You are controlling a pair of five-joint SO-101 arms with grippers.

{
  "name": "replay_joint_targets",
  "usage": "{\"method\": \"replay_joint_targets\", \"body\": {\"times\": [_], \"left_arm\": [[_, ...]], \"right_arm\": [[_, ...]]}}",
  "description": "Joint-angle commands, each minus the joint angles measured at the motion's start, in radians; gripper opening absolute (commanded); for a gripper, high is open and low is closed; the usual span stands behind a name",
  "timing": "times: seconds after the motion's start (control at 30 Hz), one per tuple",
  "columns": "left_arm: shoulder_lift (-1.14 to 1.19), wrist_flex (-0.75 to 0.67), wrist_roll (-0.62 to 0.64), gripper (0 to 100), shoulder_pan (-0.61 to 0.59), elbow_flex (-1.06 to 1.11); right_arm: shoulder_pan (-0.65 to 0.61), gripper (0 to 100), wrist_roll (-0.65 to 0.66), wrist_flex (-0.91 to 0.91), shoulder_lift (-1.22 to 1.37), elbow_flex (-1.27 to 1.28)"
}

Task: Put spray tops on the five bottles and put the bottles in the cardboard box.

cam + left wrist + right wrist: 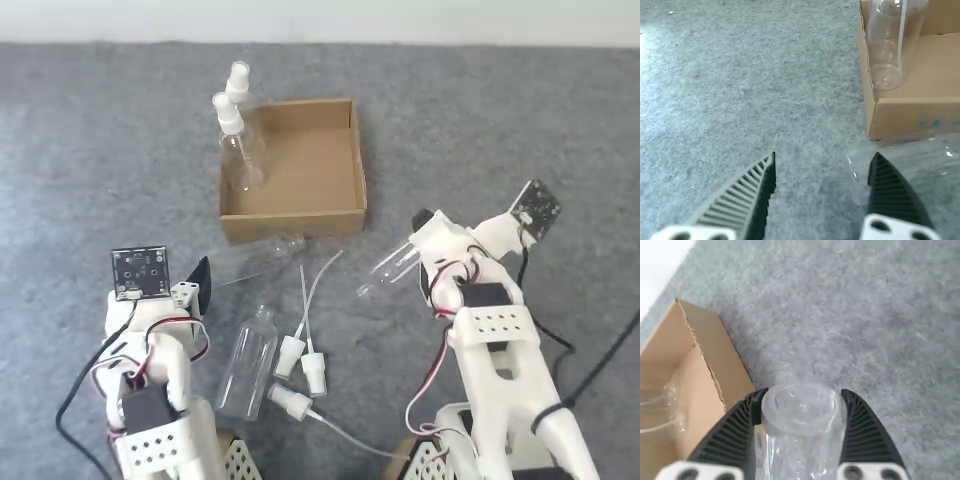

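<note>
High view, we log two capped bottles (240, 150) inside the box (310, 215) along its left wall, two bare bottles (248, 365) and three spray tops (303, 362) lying on the grey tabletop (100, 150) in front, left wrist view, we note the left claw (823, 156) spread above the tabletop near the box corner, right wrist view, we see the right claw (802, 392) pinching a clear bottle (800, 412) beside the box.

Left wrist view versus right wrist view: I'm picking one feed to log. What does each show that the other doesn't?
Only left: the left end effector, open, near a loose bottle lying outside the box. Only right: the right end effector shut on a bottle, seen base-on. Both: the box and grey carpet.
</note>
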Motion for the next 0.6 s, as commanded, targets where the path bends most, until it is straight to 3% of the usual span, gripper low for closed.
{"method": "replay_joint_targets", "body": {"times": [0.0,0.33,0.57], "left_arm": [[-0.012,0.002,-0.002,28,-0.005,-0.012],[-0.012,0.003,-0.002,28,-0.005,-0.012],[-0.012,0.003,-0.002,28,-0.005,-0.012]], "right_arm": [[0.008,7.5,-0.005,-0.07,-0.024,0.005],[-0.01,29.3,0.057,-0.077,-0.025,0.037],[-0.028,30.0,0.058,-0.07,-0.035,0.038]]}}
